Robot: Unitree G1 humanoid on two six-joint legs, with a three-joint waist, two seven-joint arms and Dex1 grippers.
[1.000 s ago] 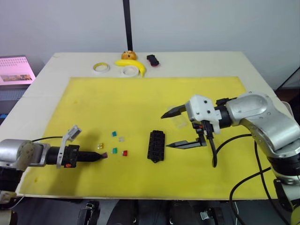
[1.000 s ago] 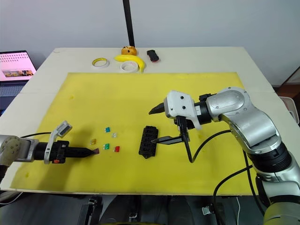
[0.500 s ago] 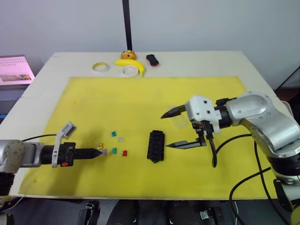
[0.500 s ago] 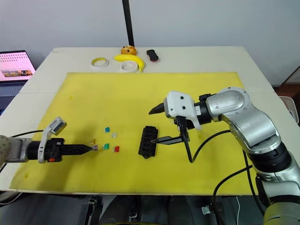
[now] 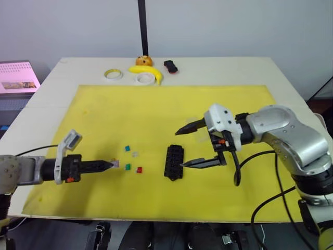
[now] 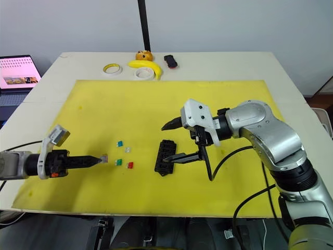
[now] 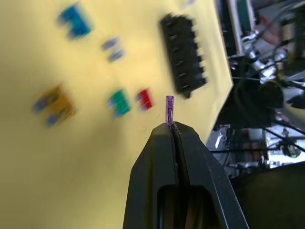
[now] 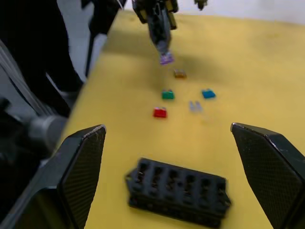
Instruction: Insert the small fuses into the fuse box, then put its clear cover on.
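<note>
A: What do the head views show of the room and surface?
B: A pale table (image 5: 47,99) under a yellow mat (image 5: 171,112), a grey wall behind with a black pole (image 5: 141,26), and a screen (image 5: 15,77) off to the left; its writing is too small to read. Tape rolls (image 5: 112,75), a banana (image 5: 146,73) and a small black-red object (image 5: 169,66) sit at the far edge.

A: And the hands?
B: The left hand (image 6: 102,158) is clenched on the purple fuse (image 6: 104,157), near the other fuses (image 6: 124,156). The right hand (image 6: 167,142) is released, in the air to the right of the fuse box (image 6: 164,157).

A: The left wrist view?
B: The purple fuse stands upright from pinched fingertips (image 7: 164,136).

A: Right wrist?
B: Spread fingers (image 8: 83,162) and, beyond them, the fuse box on the mat.
</note>
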